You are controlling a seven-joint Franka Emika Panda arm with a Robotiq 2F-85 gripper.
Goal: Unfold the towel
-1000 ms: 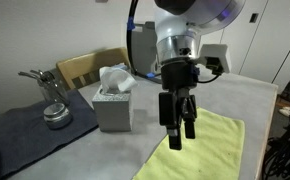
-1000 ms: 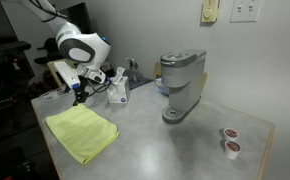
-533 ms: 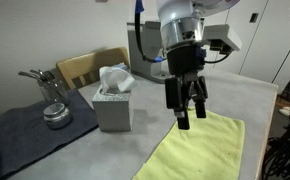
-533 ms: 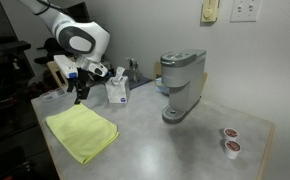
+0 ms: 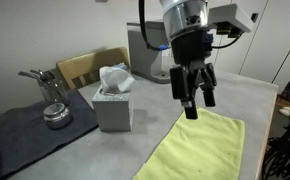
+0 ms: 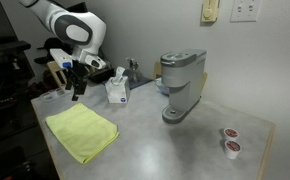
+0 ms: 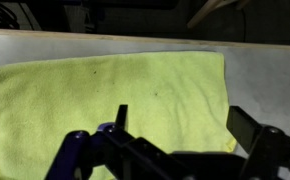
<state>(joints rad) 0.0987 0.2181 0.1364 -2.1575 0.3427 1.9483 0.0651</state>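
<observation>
The lime yellow-green towel [image 5: 200, 148] lies flat on the grey table; it also shows in an exterior view [image 6: 82, 131] and fills most of the wrist view [image 7: 105, 95]. My gripper [image 5: 196, 102] hangs in the air above the towel's far edge, open and empty. In an exterior view [image 6: 78, 90] it is well above the towel. In the wrist view the two dark fingers [image 7: 185, 125] stand wide apart with nothing between them.
A grey tissue box [image 5: 113, 105] with white tissue stands left of the towel. A dark grey-blue mat [image 5: 25, 130] holds a metal piece [image 5: 53, 113]. A coffee machine [image 6: 180, 85] and two pods [image 6: 230, 140] are on the table's far side.
My gripper has risen and moved a little sideways above the towel. The towel has stayed in place.
</observation>
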